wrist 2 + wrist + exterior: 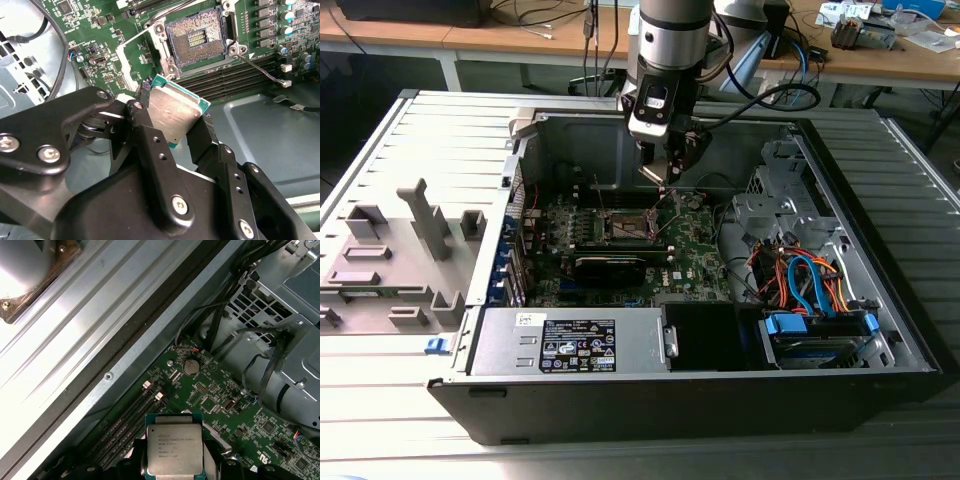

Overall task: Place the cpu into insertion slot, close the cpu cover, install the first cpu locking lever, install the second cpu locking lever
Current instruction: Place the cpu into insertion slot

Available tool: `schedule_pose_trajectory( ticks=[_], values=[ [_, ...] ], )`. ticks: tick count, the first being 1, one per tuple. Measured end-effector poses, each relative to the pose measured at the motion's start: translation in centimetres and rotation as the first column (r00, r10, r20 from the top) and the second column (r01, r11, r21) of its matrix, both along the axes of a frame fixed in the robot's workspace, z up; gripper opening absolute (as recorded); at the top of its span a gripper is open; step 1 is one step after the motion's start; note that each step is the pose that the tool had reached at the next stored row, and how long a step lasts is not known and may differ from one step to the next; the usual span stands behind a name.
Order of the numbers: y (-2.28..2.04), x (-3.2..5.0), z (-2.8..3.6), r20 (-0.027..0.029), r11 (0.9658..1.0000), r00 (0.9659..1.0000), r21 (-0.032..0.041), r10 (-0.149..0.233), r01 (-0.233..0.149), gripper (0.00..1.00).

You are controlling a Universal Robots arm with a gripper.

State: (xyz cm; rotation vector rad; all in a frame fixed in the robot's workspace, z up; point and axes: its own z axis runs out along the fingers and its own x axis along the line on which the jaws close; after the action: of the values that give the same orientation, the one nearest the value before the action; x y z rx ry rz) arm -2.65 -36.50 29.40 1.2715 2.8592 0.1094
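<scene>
My gripper (175,107) is shut on the cpu (172,115), a flat square chip with a silver-grey top and green edge, held by two opposite sides between black fingers (150,135). The same cpu (174,450) shows lid up in the first wrist view. The insertion slot (197,40) lies open on the green board, its dark pin field bare inside a silvery rim. The cpu hangs above the board, a short way off to one side of the slot. In the exterior view my gripper (670,178) hovers above and just behind the insertion slot (630,226). A thin locking lever (134,40) sticks out beside the slot. The cpu cover is swung open beside the slot.
Long black memory slots (235,75) run beside the socket. A long black card (610,266) lies just in front of it. The power supply (570,342) fills the case's front, and a drive cage with orange and blue cables (810,285) stands on the exterior view's right. The case walls (520,150) enclose everything.
</scene>
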Motion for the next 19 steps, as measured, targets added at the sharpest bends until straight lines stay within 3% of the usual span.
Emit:
schedule_pose_trajectory(
  ticks=[19],
  values=[
    [0.00, 0.00, -0.11, 0.0000, 0.9999, 0.9999, 0.0000, -0.012, 0.012, 0.55]
  ],
)
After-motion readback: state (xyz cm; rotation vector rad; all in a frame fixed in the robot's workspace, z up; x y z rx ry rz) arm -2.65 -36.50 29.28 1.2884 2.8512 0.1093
